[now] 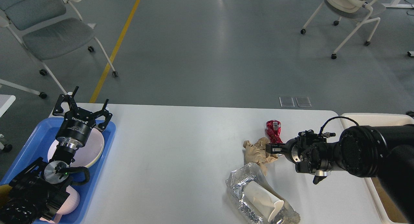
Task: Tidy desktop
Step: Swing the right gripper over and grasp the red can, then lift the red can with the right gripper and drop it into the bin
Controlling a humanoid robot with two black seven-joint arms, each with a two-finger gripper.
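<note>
The white desktop (178, 153) carries a crushed red can (273, 129), a crumpled brown paper (255, 151) just left of it, and a foil wrap (237, 182) holding a white paper cup (263, 199) nearer to me. My right gripper (272, 148) points left, its tip at the paper's right edge and in front of the can's lower end. Its fingers look dark and merged, so their state is unclear. My left gripper (82, 102) stands open above the blue tray (108, 143), holding nothing.
A white plate (92, 149) lies in the blue tray under my left arm. A cream bin (372, 118) stands off the desktop's right end. Wheeled chairs (48, 33) stand on the grey floor beyond the table.
</note>
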